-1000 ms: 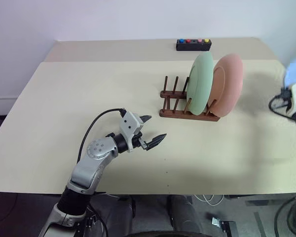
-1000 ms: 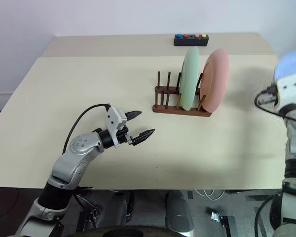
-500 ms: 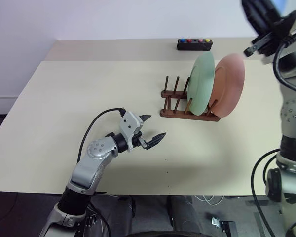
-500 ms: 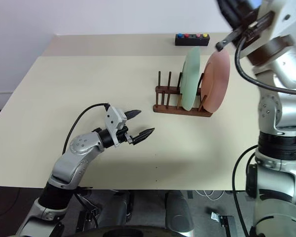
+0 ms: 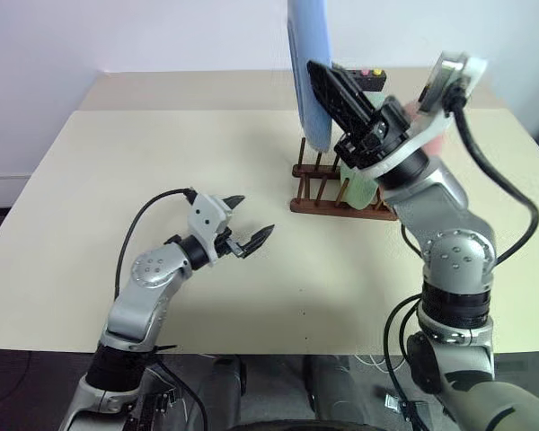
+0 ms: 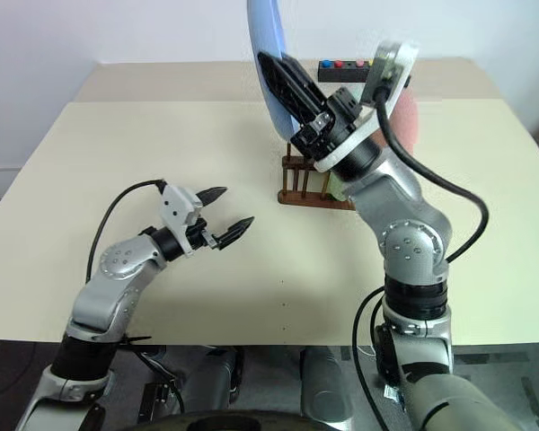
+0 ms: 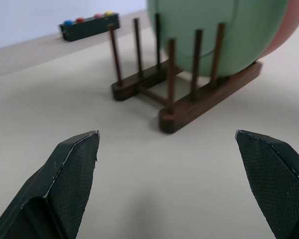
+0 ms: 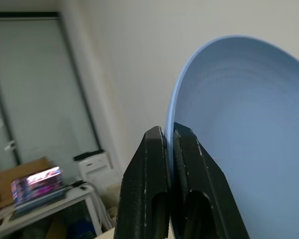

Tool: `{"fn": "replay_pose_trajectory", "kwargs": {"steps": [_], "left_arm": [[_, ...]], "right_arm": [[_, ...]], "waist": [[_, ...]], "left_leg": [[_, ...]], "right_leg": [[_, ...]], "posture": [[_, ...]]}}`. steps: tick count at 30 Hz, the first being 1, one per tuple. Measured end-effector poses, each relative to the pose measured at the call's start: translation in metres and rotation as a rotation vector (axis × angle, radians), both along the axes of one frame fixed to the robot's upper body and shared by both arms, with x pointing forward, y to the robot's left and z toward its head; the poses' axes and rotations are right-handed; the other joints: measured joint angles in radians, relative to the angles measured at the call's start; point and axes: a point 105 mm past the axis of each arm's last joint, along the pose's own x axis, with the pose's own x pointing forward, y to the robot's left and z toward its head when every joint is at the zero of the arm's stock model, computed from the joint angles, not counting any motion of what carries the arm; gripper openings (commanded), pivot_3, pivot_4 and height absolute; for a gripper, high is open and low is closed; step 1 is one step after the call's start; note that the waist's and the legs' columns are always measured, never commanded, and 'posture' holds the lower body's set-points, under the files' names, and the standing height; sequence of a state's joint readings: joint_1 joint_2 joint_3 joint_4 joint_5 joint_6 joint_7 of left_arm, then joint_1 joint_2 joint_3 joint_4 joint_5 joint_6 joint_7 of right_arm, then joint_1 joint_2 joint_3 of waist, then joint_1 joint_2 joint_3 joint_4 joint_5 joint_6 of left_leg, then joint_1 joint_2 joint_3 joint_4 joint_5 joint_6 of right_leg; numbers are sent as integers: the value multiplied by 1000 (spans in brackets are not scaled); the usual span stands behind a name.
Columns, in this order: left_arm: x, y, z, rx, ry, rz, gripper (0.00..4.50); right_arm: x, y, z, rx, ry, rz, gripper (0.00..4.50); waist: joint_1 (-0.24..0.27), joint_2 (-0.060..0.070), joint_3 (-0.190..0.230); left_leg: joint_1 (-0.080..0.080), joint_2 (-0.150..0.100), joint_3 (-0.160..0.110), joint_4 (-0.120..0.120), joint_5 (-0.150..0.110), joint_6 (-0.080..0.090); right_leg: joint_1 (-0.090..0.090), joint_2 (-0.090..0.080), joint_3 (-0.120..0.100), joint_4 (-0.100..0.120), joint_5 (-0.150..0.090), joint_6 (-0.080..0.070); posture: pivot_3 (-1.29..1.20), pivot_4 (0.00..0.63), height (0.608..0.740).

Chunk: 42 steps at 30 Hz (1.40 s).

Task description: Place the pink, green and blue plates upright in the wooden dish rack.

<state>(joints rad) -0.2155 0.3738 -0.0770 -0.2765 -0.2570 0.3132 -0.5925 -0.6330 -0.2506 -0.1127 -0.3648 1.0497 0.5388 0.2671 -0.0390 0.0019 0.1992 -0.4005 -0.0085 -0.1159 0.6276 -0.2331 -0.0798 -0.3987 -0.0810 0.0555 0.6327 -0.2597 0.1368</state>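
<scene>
Pinching the stiff, probably slick blue plate (image 5: 307, 72) by its rim in the closed right pincer (image 8: 168, 144), left pincer (image 5: 250, 220) gaping empty.

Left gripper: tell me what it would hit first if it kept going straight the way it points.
Probably the wooden dish rack: the open left gripper aims at its near end, with bare table between. The green plate stands just behind; depth is uncertain.

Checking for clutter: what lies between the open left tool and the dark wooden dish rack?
Only bare beige tabletop lies between the left tool and the dark wooden dish rack, as the left wrist view shows.
</scene>
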Motion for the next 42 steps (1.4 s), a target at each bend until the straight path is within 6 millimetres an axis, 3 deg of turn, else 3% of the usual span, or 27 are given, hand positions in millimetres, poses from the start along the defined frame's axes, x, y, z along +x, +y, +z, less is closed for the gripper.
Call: {"fn": "replay_pose_trajectory", "kwargs": {"steps": [5,24,27,34,42], "left_arm": [[0,1,1,-2,-5,4,4500],[2,3,-1,3,-8,13,4500],[2,3,-1,2,-8,12,4500],[2,2,-2,2,-8,11,4500],[1,-1,-3,6,-5,3,4500]], "right_arm": [[17,-10,-10,58,130,-52,47],[36,-12,-32,128,328,-78,47],[37,-13,-33,132,331,-83,981],[37,-14,-33,132,336,-89,4449],[38,-16,-34,94,300,-119,4449]], "waist": [[-1,0,0],[-4,0,0],[-4,0,0],[-5,0,0],[-5,0,0]], "left_leg": [[-1,0,0,0,0,0],[-5,0,0,0,0,0],[-6,0,0,0,0,0],[-6,0,0,0,0,0],[-6,0,0,0,0,0]], "right_leg": [[-1,0,0,0,0,0],[-5,0,0,0,0,0],[-6,0,0,1,0,0],[-6,0,0,1,0,0],[-7,0,0,1,0,0]], "posture": [[0,150,734],[0,150,734],[0,150,734],[0,150,734],[0,150,734]]}}
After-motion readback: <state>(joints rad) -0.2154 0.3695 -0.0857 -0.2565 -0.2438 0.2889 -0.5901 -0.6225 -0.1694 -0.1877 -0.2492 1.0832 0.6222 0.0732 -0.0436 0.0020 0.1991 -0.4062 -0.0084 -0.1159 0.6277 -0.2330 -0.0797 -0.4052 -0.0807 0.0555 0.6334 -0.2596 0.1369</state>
